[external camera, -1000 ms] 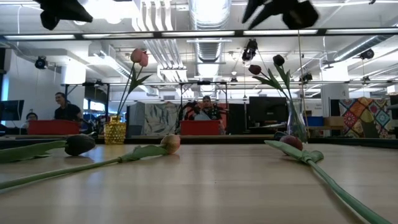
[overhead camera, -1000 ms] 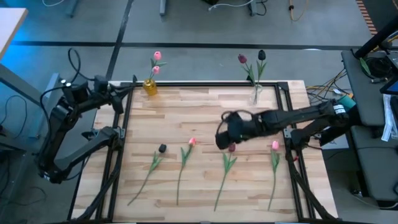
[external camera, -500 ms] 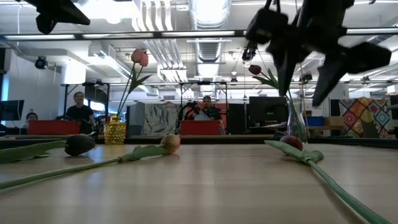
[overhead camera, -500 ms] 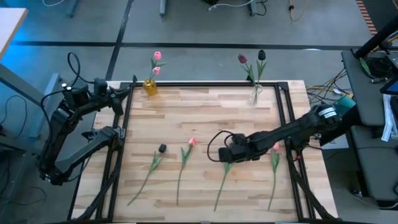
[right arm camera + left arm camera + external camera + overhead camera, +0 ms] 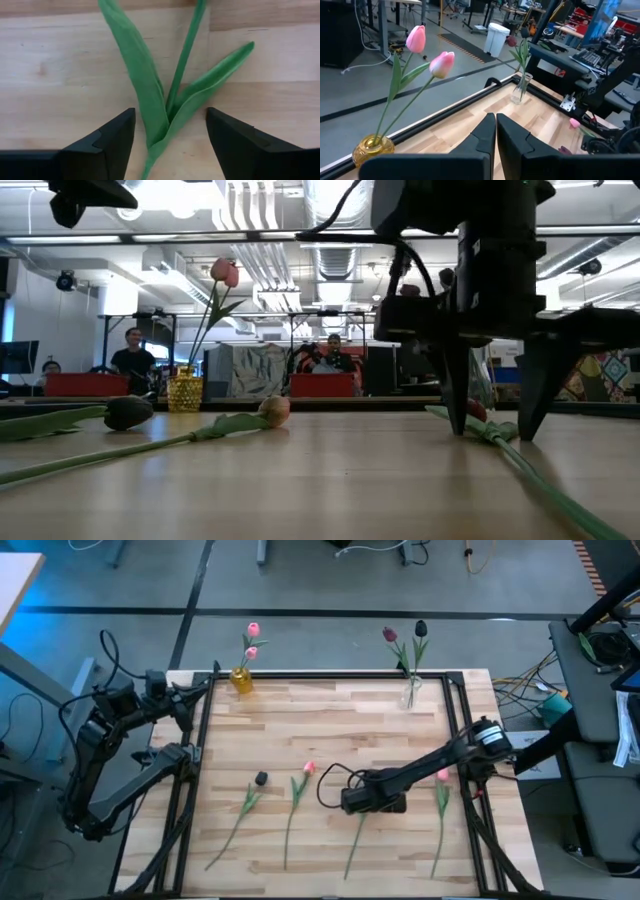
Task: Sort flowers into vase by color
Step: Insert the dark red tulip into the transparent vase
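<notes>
My right gripper (image 5: pixel 364 802) points down at the table, open, one finger (image 5: pixel 455 395) on each side of a maroon tulip's stem and leaves (image 5: pixel 167 107), touching nothing that I can see. That tulip (image 5: pixel 357 835) lies flat, its head hidden under the gripper in the high view. On the wood also lie a dark-headed tulip (image 5: pixel 259 779) and two pink ones (image 5: pixel 309 768) (image 5: pixel 442 774). A yellow vase (image 5: pixel 241 678) holds two pink tulips (image 5: pixel 442 64). A clear vase (image 5: pixel 410 690) holds two dark ones (image 5: pixel 420 629). My left gripper (image 5: pixel 495 135) waits shut by the far left corner.
A black frame rail (image 5: pixel 330 675) runs around the wooden table top. Both vases stand at the far edge. The stems of the lying tulips reach toward the near edge. People sit beyond the table in the room (image 5: pixel 130 350).
My right gripper has come down from high over the table's middle toward the near edge. It has tipped over to point down, rolled, and opened wide. It now stands low astride the maroon tulip's stem. The flowers have not moved.
</notes>
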Action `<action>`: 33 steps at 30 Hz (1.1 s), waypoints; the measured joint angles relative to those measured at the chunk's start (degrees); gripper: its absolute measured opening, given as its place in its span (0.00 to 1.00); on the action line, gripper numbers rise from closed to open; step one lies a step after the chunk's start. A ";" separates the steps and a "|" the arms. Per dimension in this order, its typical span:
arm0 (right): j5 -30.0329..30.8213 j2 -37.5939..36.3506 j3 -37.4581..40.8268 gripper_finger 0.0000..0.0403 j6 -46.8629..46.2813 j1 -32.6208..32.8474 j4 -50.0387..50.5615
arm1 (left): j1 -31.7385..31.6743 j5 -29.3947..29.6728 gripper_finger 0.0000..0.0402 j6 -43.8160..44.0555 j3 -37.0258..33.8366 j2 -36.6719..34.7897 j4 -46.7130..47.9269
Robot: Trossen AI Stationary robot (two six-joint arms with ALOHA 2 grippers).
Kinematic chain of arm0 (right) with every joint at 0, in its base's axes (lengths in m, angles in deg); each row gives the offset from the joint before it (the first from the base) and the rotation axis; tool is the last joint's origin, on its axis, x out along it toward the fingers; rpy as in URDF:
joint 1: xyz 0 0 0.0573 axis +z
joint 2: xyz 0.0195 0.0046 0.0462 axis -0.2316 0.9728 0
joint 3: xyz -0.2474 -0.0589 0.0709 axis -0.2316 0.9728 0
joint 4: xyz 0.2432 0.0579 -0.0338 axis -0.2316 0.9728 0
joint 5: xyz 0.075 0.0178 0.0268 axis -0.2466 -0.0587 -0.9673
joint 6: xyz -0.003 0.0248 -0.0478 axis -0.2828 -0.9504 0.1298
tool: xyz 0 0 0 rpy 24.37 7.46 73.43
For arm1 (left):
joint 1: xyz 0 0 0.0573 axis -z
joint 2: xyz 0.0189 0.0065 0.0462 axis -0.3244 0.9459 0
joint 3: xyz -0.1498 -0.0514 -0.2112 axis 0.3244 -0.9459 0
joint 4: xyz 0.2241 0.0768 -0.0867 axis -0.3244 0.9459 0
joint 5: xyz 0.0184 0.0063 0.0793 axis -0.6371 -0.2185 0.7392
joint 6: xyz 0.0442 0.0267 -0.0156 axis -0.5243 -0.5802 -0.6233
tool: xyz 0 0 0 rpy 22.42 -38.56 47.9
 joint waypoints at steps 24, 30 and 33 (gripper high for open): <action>26.65 -14.16 -1.59 0.05 18.84 -3.50 4.22 | -0.01 4.02 0.00 2.17 0.00 -0.09 -0.07; 42.62 -27.62 -1.64 0.05 38.44 -9.56 4.32 | 0.01 4.00 0.00 2.60 0.00 -0.02 -1.16; 48.30 -34.61 -1.66 0.04 51.64 -14.07 3.75 | 0.01 4.00 0.00 2.90 0.02 0.05 -2.17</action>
